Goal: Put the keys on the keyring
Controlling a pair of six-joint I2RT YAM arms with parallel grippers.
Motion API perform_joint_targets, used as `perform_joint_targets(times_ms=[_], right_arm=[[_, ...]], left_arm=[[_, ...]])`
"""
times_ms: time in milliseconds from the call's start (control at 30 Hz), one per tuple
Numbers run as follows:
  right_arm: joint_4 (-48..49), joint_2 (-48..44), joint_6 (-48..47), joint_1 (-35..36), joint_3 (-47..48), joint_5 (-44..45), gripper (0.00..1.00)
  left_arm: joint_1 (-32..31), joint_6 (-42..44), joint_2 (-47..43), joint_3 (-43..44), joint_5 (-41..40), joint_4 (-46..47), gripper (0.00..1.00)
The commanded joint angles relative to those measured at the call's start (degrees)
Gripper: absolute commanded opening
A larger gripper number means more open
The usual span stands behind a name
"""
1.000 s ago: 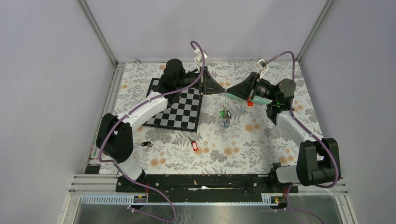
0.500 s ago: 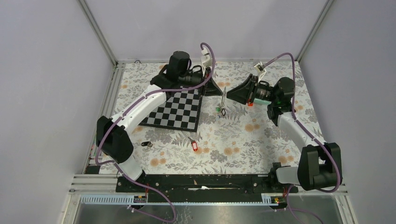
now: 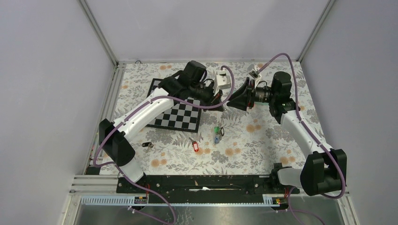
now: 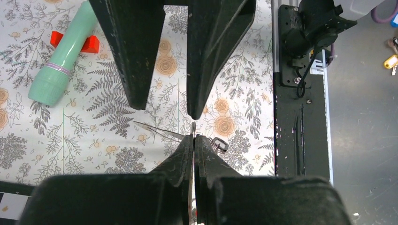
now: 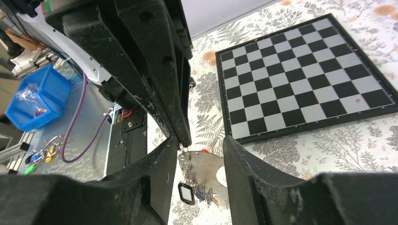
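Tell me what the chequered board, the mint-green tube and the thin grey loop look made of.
The black-and-white chequered board looks like thin card or plastic: flat, crisp printed squares, black border. The mint-green tube seems smooth matte plastic, evenly coloured. The thin grey wire loop is probably metal: hair-thin yet holding its curve.

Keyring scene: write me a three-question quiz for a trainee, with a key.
1. True or false: the left claw is shut on the keyring.
2. Which tag colour lies loose on the table, off the ring? A red, B green, C blue.
3. Fill in: the jaws of the right claw stand ____.
Key: 1 true. 2 A, the red key. 3 open.
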Motion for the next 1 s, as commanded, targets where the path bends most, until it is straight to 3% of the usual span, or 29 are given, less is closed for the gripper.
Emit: perform_joint_targets(times_ms=[0, 300, 667, 967], right_arm=[[-9.5, -2.2, -9.3, 1.1, 1.3, -3.1, 0.47], [-21.0, -2.8, -20.7, 3.2, 1.8, -1.9, 0.48], [-19.4, -2.2, -20.5, 5.0, 2.0, 0.1, 0.46], [-20.0, -2.7, -21.1, 5.0, 2.4, 0.2, 0.38]], left_arm=[[-0.5, 2.9, -2.5, 3.2, -1.0, 0.7, 0.0], [-0.6, 1.9, -2.3, 2.9, -0.4, 1.8, 0.0], [-0.6, 1.5, -2.5, 2.0, 2.8, 2.3, 0.0], [-0.5, 1.6, -2.3, 1.4, 3.8, 2.3, 0.0]])
